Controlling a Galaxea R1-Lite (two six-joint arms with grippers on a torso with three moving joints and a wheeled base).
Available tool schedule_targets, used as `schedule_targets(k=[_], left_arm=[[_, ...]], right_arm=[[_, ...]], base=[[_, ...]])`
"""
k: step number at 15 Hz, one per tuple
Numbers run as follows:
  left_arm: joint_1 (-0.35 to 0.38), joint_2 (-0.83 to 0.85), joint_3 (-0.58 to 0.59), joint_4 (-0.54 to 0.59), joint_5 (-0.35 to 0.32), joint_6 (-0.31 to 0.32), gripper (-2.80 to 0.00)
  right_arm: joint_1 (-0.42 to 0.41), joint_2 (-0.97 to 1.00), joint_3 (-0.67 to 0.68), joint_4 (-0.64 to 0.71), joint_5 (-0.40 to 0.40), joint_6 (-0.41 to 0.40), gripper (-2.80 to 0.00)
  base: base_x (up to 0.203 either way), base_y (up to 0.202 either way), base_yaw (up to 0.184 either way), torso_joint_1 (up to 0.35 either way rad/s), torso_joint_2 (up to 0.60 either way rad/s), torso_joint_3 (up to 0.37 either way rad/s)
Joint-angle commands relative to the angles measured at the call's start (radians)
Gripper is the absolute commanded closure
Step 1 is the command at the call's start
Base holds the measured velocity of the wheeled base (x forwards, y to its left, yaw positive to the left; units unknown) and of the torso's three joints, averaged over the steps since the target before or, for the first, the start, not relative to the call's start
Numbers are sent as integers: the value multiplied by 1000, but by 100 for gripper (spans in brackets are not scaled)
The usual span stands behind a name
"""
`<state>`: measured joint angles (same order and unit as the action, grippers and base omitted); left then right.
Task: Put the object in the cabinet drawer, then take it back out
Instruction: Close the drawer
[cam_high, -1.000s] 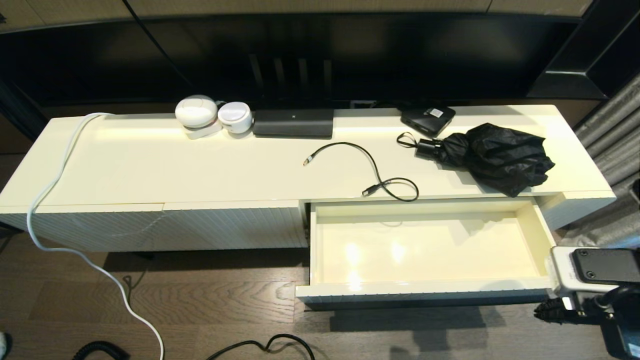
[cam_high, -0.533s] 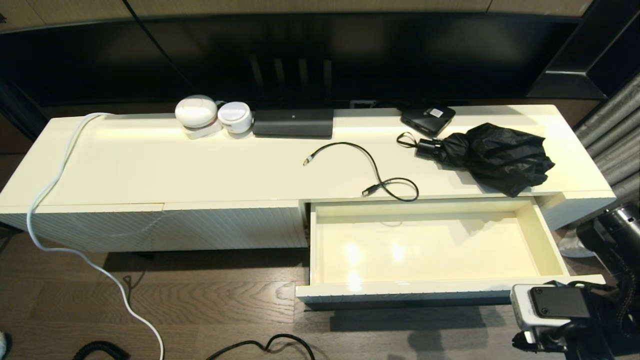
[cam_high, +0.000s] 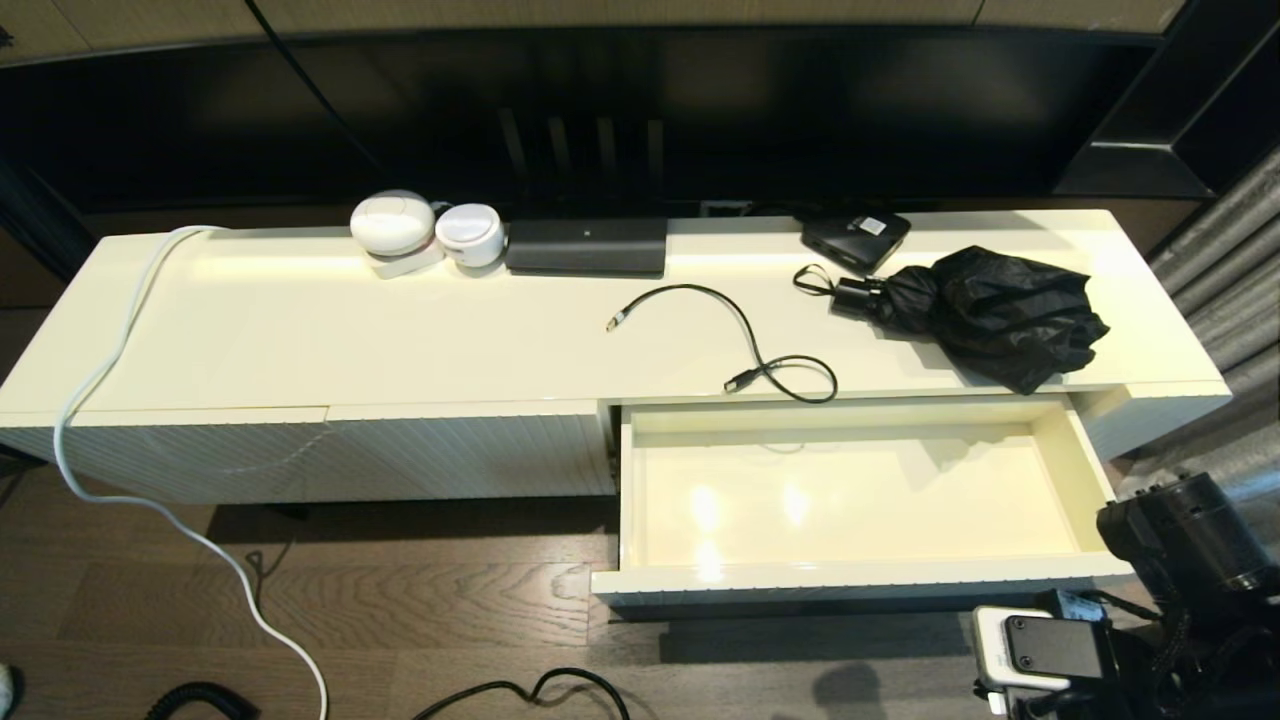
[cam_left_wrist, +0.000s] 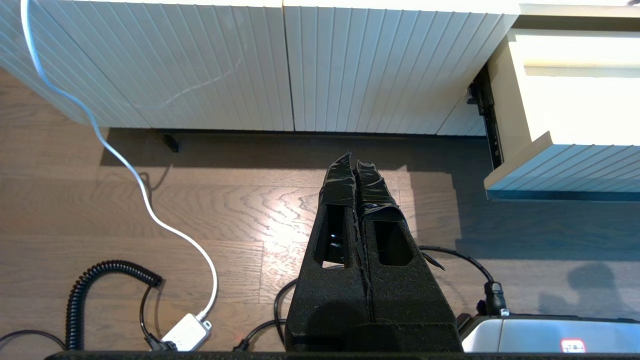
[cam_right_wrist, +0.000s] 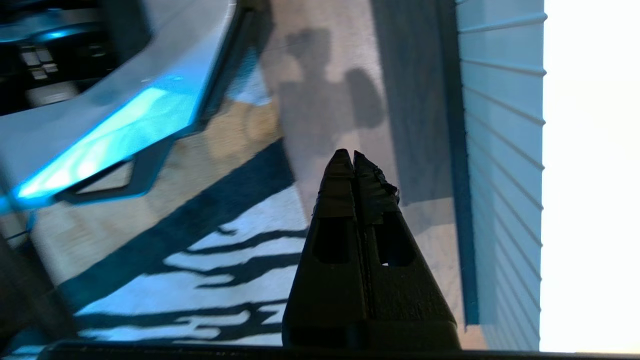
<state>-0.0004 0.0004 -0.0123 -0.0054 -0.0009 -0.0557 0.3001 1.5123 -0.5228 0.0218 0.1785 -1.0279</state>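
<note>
The right arm was cut off at the head view's lower right corner, its right gripper (cam_right_wrist: 352, 157) closed on nothing above the floor beside the open, empty cabinet drawer (cam_high: 850, 575). No writing was legible. The left gripper (cam_left_wrist: 356, 162), fingers pressed together, hung over floorboards, apart from the drawer's ribbed front.

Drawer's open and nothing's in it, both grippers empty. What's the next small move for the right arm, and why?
Probably raise the right gripper toward the black umbrella on the cabinet top. The cabinet drawer stands open and bare, the umbrella lies just behind it, and that gripper is shut, low by the drawer's front. The left gripper hangs shut over the floor.
</note>
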Motion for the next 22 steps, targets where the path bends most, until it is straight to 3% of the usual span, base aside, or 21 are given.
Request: schedule_targets(k=[1, 6, 13, 18, 22], left_arm=[[0, 1, 0, -1, 1, -1, 0], [0, 1, 0, -1, 1, -1, 0], [0, 1, 0, -1, -1, -1, 0], [0, 1, 0, -1, 0, -1, 0], [0, 1, 0, -1, 1, -1, 0]], right_arm=[[12, 79, 64, -154, -17, -6, 0], [14, 147, 191, -483, -66, -18, 0], [15, 222, 250, -773, -115, -42, 0], [7, 258, 277, -908, -129, -85, 0], [5, 270, 274, -919, -129, -87, 0]], base=[[0, 0, 0, 0, 0, 0], [0, 0, 0, 0, 0, 0], [0, 0, 0, 0, 0, 0], [0, 0, 0, 0, 0, 0], [0, 0, 0, 0, 0, 0]])
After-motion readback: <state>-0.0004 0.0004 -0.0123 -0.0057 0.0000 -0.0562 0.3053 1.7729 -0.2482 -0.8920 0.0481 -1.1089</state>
